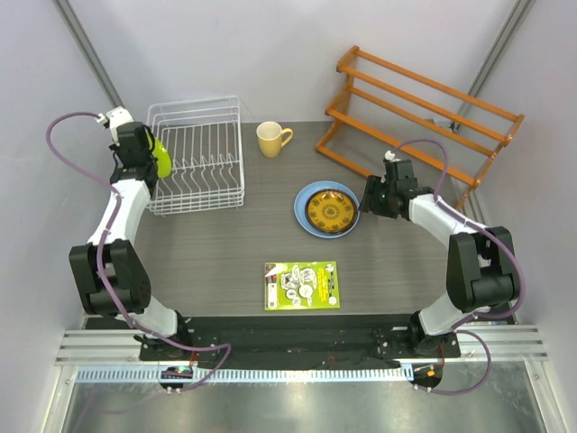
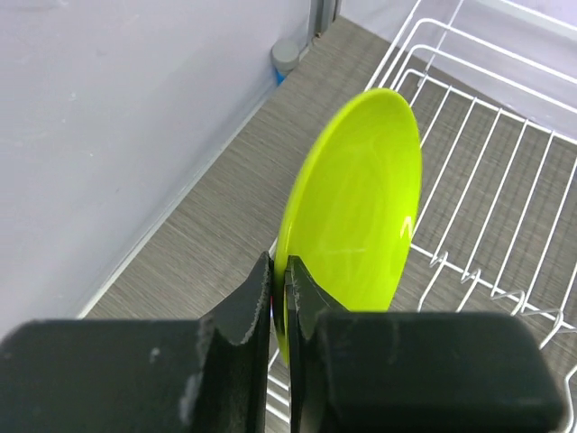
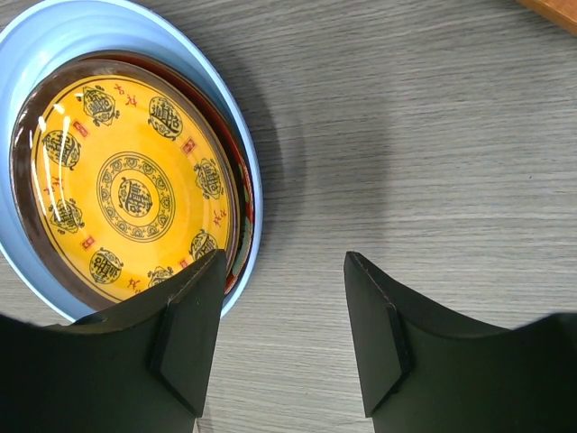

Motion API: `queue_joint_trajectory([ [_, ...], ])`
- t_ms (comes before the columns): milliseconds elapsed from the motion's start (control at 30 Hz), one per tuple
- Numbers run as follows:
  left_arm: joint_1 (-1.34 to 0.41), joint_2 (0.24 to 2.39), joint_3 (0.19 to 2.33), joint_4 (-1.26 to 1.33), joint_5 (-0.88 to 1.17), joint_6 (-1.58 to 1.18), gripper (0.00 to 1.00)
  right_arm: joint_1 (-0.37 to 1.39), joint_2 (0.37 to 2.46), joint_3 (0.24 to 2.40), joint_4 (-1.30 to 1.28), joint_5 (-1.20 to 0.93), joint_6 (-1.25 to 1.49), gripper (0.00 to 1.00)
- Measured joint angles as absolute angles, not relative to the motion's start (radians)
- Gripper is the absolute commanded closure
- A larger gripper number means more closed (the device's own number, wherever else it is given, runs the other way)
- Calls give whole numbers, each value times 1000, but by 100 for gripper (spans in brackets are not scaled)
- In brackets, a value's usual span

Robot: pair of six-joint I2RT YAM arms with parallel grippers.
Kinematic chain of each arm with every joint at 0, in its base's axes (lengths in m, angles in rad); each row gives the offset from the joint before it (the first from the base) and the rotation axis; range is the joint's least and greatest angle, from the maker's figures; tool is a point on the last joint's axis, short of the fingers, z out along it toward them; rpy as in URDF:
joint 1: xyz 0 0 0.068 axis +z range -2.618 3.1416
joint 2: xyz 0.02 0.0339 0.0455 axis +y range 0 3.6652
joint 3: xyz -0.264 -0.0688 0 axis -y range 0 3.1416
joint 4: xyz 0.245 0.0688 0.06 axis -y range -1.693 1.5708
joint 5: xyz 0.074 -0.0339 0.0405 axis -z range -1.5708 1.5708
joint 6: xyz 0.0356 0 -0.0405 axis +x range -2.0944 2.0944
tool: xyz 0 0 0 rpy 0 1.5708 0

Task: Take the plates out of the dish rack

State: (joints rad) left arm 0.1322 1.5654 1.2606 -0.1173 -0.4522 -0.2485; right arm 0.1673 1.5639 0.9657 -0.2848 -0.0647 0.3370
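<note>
Plate: lime green plate [image 2: 361, 207], upright on edge, at left wall of dish rack [image 1: 194, 102], far-left corner.
Left claw: left gripper [image 2: 281, 289] pinching its rim.
Destination: plate stack [image 1: 328, 209], well rightward, mid-table.
Right claw: right gripper [image 3: 284, 298] spread, empty, beside stack.
</note>
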Motion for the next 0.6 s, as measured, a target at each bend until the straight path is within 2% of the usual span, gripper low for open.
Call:
queue_joint_trajectory([
  [267,133,1486,1261,-171,-373,-275,100,167,1510,965,-285,-64,338,39],
  [600,121,1396,1184,-133,57,-480,100,167,1443,1010,-286,-136,351,38],
])
